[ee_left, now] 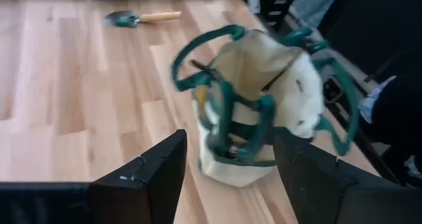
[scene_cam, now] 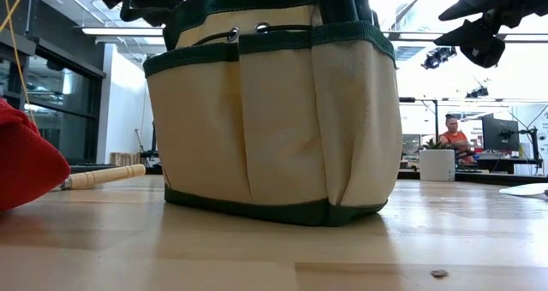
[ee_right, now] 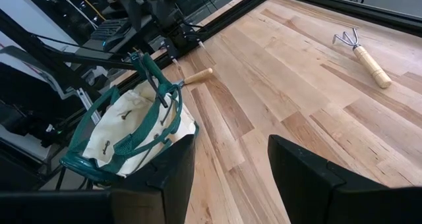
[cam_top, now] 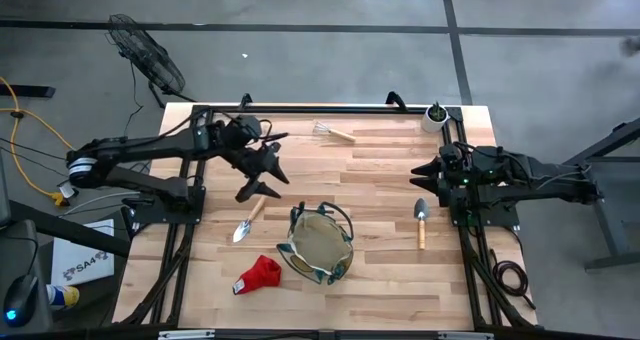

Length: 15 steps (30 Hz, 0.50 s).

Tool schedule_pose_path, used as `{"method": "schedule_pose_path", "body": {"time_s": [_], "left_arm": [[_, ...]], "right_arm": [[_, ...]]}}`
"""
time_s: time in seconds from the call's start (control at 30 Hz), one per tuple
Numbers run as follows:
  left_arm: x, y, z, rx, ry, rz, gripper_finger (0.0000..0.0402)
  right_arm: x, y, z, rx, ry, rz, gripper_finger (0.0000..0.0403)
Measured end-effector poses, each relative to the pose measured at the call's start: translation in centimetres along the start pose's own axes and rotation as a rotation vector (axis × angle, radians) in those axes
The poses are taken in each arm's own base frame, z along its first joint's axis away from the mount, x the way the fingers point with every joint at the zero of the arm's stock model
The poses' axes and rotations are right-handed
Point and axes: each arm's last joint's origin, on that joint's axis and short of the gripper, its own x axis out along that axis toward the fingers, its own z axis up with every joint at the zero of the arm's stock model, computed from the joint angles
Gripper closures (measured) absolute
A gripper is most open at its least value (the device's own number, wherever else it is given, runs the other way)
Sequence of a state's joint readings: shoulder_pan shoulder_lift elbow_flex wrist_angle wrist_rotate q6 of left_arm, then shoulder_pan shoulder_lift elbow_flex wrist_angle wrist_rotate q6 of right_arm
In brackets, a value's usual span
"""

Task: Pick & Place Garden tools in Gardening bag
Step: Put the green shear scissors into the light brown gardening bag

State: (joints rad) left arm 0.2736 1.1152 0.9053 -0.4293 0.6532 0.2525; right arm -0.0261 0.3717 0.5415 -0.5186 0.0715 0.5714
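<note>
the gardening bag (cam_top: 320, 244) stands upright on the tabletop (cam_top: 380, 170), near the middle of the front edge, its mouth open to the high camera and its dark green loop handles arched over the rim; in the low view it fills the centre of the picture, tan pockets above a green base band; something dark lies inside it in the left wrist view, though what it is i cannot tell; a wooden-handled trowel (cam_top: 246, 221) lies just to the left of the bag, blade toward the front left corner; a red glove (cam_top: 259, 274) lies near the front edge, left of the bag and apart from it; a second trowel (cam_top: 421, 223) lies to the right of the bag, close to the right edge, handle pointing to the front; a mini rake (cam_top: 333, 132) lies near the back edge, about midway along it; a small white pot (cam_top: 434, 117) with a green plant stands at the back right corner; the left gripper (cam_top: 265, 176) hangs above the tabletop, left of centre, over the trowel's handle end, its fingers spread with nothing between them, and its wrist view looks at the bag between them; the right gripper (cam_top: 428, 176) waits at the right edge, fingers apart and empty; a person sits in the room beyond the table in the low view.
</note>
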Motion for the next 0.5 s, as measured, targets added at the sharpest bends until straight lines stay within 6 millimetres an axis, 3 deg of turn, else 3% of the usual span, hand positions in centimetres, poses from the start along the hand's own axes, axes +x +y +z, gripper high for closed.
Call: {"method": "schedule_pose_path", "body": {"time_s": [0.23, 0.5], "left_arm": [[1.0, -1.1, -0.1, 0.065, -0.054, -0.052, 0.0183], [2.8, -1.5, -1.9, 0.105, -0.073, -0.021, 0.0183]], "right_arm": [[0.0, 0.0, 0.0, 0.0, 0.0, -0.002, 0.0219], [0.0, 0.0, 0.0, 0.0, -0.002, -0.004, 0.0219]]}}
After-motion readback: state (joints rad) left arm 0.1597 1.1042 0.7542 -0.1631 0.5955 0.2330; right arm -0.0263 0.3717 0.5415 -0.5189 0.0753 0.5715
